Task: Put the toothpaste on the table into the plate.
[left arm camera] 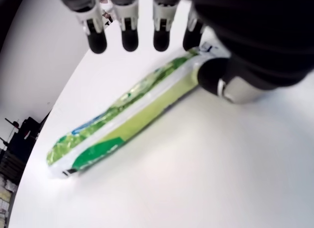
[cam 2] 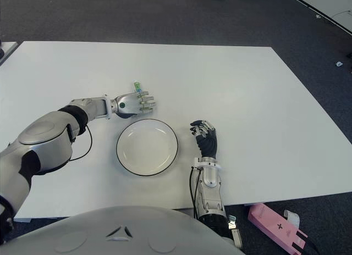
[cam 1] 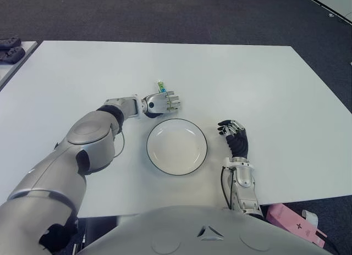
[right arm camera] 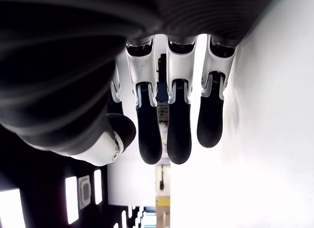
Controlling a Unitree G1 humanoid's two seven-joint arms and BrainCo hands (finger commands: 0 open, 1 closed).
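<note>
The toothpaste (cam 1: pixel 161 86) is a green and white tube lying flat on the white table (cam 1: pixel 264 84), just beyond the plate's far left side. My left hand (cam 1: pixel 165 103) hovers over its near end, palm down and open. In the left wrist view the tube (left arm camera: pixel 127 120) stretches away under the straight fingers (left arm camera: pixel 130 39), and the thumb (left arm camera: pixel 211 75) touches its near end. The white plate (cam 1: pixel 177 147) with a dark rim holds nothing. To the right of the plate is my right hand (cam 1: pixel 234 131), fingers relaxed and holding nothing.
A pink box (cam 2: pixel 275 225) lies on the floor off the table's near right corner. Dark objects (cam 1: pixel 10 49) sit on a second table at the far left. Dark carpet surrounds the table.
</note>
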